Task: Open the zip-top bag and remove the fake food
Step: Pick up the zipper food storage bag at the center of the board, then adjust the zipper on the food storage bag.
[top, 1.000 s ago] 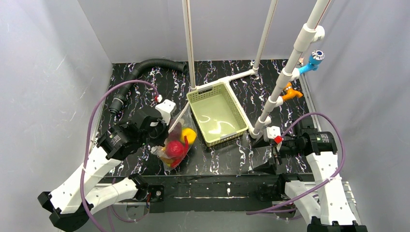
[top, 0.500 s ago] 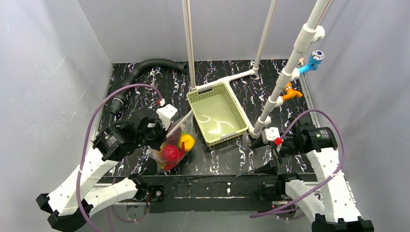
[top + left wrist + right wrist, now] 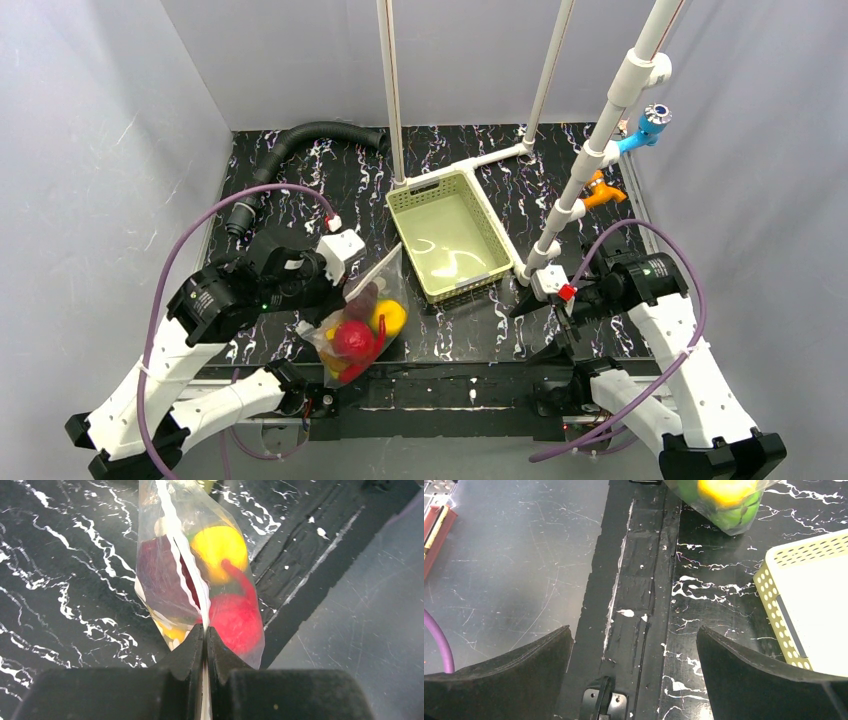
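Note:
The zip-top bag (image 3: 362, 318) hangs from my left gripper (image 3: 322, 300) near the table's front edge, left of the basket. In the left wrist view my left gripper (image 3: 205, 632) is shut on the bag's (image 3: 165, 525) white edge strip. The fake food is inside the bag: a dark red piece (image 3: 160, 577), a yellow piece (image 3: 217, 545) and a bright red piece (image 3: 237, 622). My right gripper (image 3: 538, 325) is open and empty at the front right, well apart from the bag. In the right wrist view its jaws (image 3: 633, 628) stand wide over the table's front edge, and the bag (image 3: 724, 502) shows yellow and green pieces at the top.
The pale green basket (image 3: 425, 185) stands mid-table, and its corner shows in the right wrist view (image 3: 774, 580). White pipe posts (image 3: 580, 190) rise right of it, with an orange clamp (image 3: 600, 190) at the back right. A black hose (image 3: 300, 138) lies at the back left.
My left arm has drawn back toward the front left and carried the bag with it toward the front edge. My right arm has shifted slightly, with its gripper still open.

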